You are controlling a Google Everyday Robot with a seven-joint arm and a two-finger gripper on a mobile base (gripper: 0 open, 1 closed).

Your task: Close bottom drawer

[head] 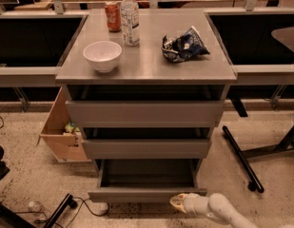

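Note:
The bottom drawer is the lowest of three grey drawers in the cabinet. It stands partly open, with its shallow grey box interior showing behind its plain flat front. My gripper is at the lower right, on a white arm coming in from the bottom right corner. Its tip is against the right part of the drawer front, near its lower edge.
The middle drawer and top drawer sit above. On the cabinet top are a white bowl, a bottle, a can and a chip bag. A cardboard box stands left; chair legs right.

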